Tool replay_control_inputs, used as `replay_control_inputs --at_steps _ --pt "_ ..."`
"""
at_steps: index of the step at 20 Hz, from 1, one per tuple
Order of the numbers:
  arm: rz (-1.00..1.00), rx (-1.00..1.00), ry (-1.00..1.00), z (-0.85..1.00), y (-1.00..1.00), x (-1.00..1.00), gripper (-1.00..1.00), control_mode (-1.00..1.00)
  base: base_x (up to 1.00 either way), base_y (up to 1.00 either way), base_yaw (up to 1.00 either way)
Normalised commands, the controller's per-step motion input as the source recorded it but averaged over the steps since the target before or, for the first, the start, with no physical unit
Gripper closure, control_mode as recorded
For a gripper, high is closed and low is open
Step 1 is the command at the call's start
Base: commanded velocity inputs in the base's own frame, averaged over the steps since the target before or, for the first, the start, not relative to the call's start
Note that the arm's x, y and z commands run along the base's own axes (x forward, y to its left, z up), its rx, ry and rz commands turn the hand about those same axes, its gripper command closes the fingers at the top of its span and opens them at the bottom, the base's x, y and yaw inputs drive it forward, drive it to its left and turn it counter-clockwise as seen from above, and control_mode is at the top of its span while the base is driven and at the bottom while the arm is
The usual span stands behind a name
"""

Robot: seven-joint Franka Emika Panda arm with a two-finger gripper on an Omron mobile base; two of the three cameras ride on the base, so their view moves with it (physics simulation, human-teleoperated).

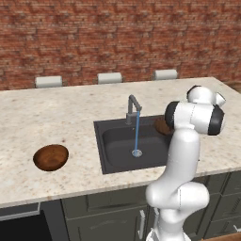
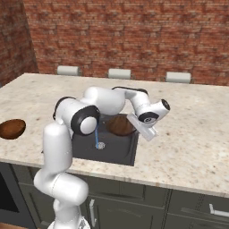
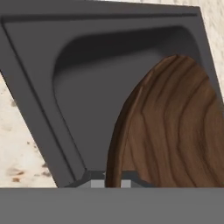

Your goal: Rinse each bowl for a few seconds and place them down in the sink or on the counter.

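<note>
Now we hold one wooden bowl (image 2: 120, 125) over the black sink (image 1: 113, 146), beside the running water (image 1: 136, 134); the jaws seem closed on its rim. The second bowl (image 1: 51, 157) waits unrinsed on the worktop (image 1: 61, 117).

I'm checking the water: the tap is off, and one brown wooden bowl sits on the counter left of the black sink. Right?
Not quite. The grey metal faucet is running: the left base view shows a blue stream falling to the drain. The round brown wooden bowl does sit left of the square black sink.
</note>
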Motion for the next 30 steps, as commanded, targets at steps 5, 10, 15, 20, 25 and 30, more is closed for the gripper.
replay_control_inputs --at_steps 5,10,15,20,25,30 --pt "-0.01 0.01 0.00 0.00 -0.50 0.00 1.00 -1.00 0.00 0.00 0.00" --pt "0.00 0.01 0.00 0.00 -0.45 0.00 1.00 -1.00 0.00 0.00 0.00" --pt "0.00 0.01 0.00 -0.11 -0.25 0.01 1.00 -1.00 0.00 0.00 0.00" --pt "0.00 0.00 0.00 -0.13 -0.24 0.00 1.00 -1.00 0.00 0.00 0.00" --pt "0.00 0.00 -0.01 -0.10 -0.33 0.00 1.00 -1.00 0.00 0.00 0.00" --pt "0.00 0.00 -0.03 -0.05 -0.37 0.00 1.00 -1.00 0.00 0.00 0.00"
